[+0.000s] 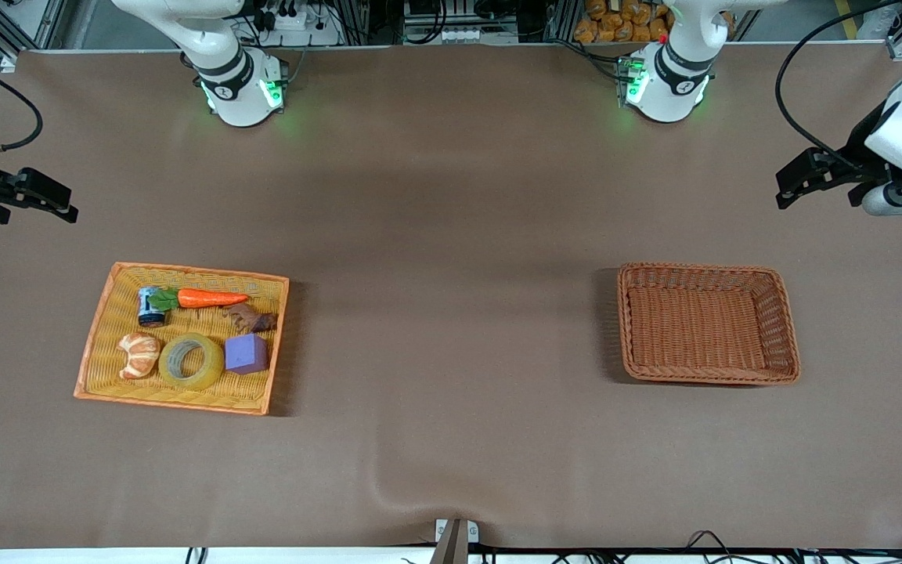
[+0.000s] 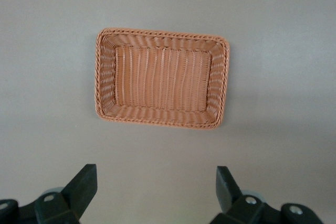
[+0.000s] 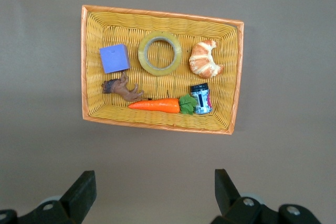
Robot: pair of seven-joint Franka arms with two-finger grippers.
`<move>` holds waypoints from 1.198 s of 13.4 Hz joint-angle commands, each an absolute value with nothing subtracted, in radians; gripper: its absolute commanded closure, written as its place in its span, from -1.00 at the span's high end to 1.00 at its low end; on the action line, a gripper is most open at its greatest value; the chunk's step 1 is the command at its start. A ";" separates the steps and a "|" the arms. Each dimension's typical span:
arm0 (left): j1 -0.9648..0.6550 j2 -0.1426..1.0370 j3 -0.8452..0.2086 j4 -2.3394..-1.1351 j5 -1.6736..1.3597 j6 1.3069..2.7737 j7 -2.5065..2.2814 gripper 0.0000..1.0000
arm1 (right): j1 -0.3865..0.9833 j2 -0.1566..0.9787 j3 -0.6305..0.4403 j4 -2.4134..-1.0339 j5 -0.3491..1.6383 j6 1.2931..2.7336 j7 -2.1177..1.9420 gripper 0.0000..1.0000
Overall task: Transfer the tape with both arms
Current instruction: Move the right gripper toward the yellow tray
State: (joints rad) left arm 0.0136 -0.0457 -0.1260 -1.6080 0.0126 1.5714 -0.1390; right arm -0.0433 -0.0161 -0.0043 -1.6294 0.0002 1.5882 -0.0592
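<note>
Item: translucent yellowish ring-shaped roll of tape (image 1: 191, 361) with a grey-white inner core; lies flat in the shallow yellow woven tray with an orange rim (image 1: 96, 333), toward the right arm's end of the brown cloth-covered surface (image 1: 451, 235); untouched, so the transfer is judged not yet begun; pick-up, hand-over and placement all remain.

Tray neighbours: orange-white glazed croissant toy (image 1: 138, 354) just beside the roll; matte purple cube (image 1: 246, 353) just beside it at its other flank; smooth orange carrot with green leaves (image 1: 202, 298), small blue-labelled can (image 1: 150, 306) and a brown knobbly figure (image 1: 250, 317) farther from the front camera.

Likely destination: empty reddish-brown wicker basket (image 1: 784, 321), rectangular, braided rim, toward the left arm's end, well apart from the tray.

Right tool (image 3: 152, 192): spread wide, holding nothing; hangs over the surface's edge near the tray.

Left tool (image 2: 156, 190): likewise spread wide, holding nothing; waits over the surface near the basket.
</note>
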 commanded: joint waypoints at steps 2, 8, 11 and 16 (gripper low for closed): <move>0.020 -0.023 -0.126 -1.546 0.028 1.525 -0.140 1.00 | -0.032 -0.035 -0.012 -1.649 -0.020 1.592 -0.057 1.00; 0.020 -0.006 -0.121 -1.526 0.031 1.522 -0.138 1.00 | -0.025 -0.002 -0.011 -1.654 -0.020 1.606 -0.054 1.00; 0.012 -0.008 -0.130 -1.534 0.025 1.520 -0.147 1.00 | -0.008 0.073 -0.011 -1.652 -0.020 1.666 -0.064 1.00; 0.006 -0.008 -0.140 -1.532 0.025 1.520 -0.155 1.00 | 0.011 0.201 -0.011 -1.647 -0.014 1.796 -0.066 1.00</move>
State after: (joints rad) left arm 0.0127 -0.0161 -0.1286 -1.5573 0.0127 1.5448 -0.1391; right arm -0.0040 0.1589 -0.0039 -1.6617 -0.0038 1.7646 -0.0605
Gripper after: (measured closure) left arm 0.000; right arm 0.000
